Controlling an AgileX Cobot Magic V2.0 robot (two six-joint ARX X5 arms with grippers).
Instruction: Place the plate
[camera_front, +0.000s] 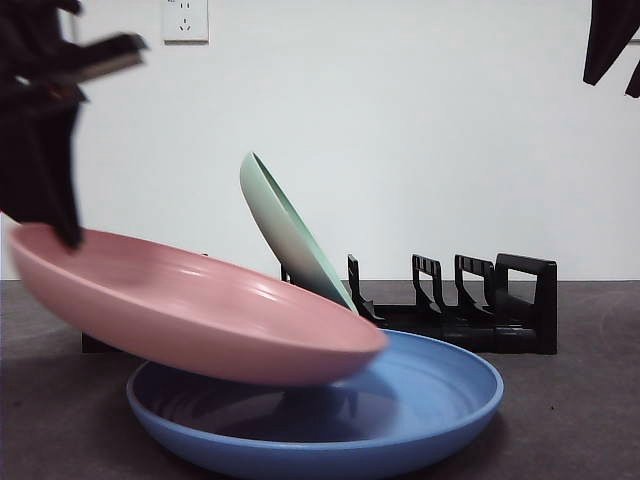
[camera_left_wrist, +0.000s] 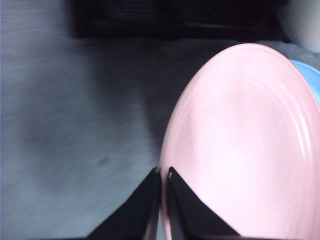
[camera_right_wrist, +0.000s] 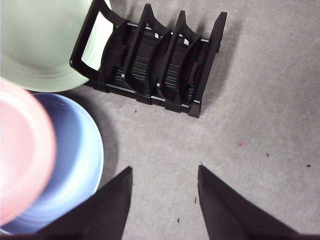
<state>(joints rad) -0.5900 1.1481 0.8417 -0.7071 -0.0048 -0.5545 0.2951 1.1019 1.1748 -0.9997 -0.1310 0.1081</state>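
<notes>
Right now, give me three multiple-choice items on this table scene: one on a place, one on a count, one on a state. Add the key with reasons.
1. Where does the pale green round plate stand?
A. Flat on the table
B. Leaning in the black slotted dish rack
C. Under the blue plate

2. How many plates are in view?
A. Two
B. Three
C. Four

3. What is the state of the left pincer?
A. Shut on the rim of the pink round plate
B. Open and holding nothing
C. Shut on the rack

Key:
1 B, the green plate tilts up out of a slot near the rack's middle.
2 B, pink, green and the blue round plate lying on the grey table.
3 A, the left wrist view shows its jaws closed on the pink rim; the right pincer hangs open above the table.
</notes>
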